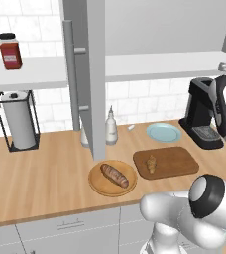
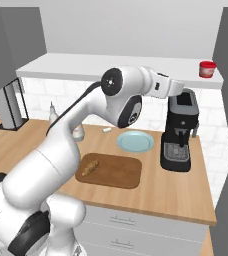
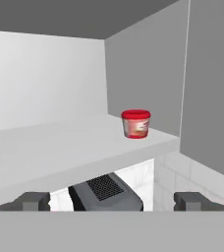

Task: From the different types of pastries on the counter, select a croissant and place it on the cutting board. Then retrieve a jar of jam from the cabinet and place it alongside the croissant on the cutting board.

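While the arm stretches up toward the open cabinet (image 2: 136, 65), its gripper (image 3: 112, 201) sits level with the white shelf (image 3: 60, 147), the two dark fingertips (image 3: 33, 201) set wide apart with nothing between them. Beyond them, well apart from the hand, the jar of jam (image 3: 136, 123) stands upright near the far end of the shelf, close to the grey side wall — red top, pale body. From the right base view the same jar (image 2: 207, 69) shows at the shelf's right end, above the black coffee machine (image 2: 180, 132).

Down on the counter (image 1: 45, 173) the croissant (image 1: 151, 163) already lies on the cutting board (image 1: 172, 161), toward its left half. Just left of the board, the long brown loaf (image 1: 114, 175) rests on a round wooden plate (image 1: 97, 184), and a light-blue plate (image 1: 163, 132) sits behind the board, bare.

A taller black-lidded jar (image 1: 9, 51) stands on a separate shelf, left of the cabinet. Below it is a paper towel holder (image 1: 18, 121), and a small white bottle (image 1: 111, 126) stands beside the open grey door (image 1: 92, 74).
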Tool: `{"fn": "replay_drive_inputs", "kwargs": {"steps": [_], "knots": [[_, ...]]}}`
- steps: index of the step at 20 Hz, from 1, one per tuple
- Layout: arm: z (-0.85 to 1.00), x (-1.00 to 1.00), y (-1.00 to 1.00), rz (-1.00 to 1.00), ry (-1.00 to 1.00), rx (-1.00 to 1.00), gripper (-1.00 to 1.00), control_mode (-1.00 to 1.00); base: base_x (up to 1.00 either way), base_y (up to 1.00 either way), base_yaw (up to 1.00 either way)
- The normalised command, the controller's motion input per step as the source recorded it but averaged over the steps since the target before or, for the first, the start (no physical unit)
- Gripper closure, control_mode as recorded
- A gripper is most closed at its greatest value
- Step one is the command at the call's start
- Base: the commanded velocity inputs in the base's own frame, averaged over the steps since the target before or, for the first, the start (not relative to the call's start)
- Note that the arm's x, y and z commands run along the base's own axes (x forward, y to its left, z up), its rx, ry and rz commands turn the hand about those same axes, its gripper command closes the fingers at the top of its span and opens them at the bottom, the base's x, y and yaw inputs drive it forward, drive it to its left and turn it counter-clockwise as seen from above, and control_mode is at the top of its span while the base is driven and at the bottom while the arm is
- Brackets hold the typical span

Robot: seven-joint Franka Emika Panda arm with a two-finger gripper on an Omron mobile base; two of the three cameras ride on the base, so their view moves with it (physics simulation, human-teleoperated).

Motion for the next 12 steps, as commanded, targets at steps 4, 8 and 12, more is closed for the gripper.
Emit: {"fn": "replay_drive_inputs", "kwargs": {"steps": [4, 8, 12], "knots": [[0.0, 0.46, -0.02, -0.01, 0.0, 0.0, -1.0, -1.0, 0.0, 0.0, 0.0], [-0.02, 0.81, 0.0, -0.06, 0.0, -0.01, -1.0, -1.0, 0.0, 0.0, 0.0], [-0.05, 0.73, -0.21, -0.02, 0.0, 0.0, -1.0, -1.0, 0.0, 0.0, 0.0]]}}
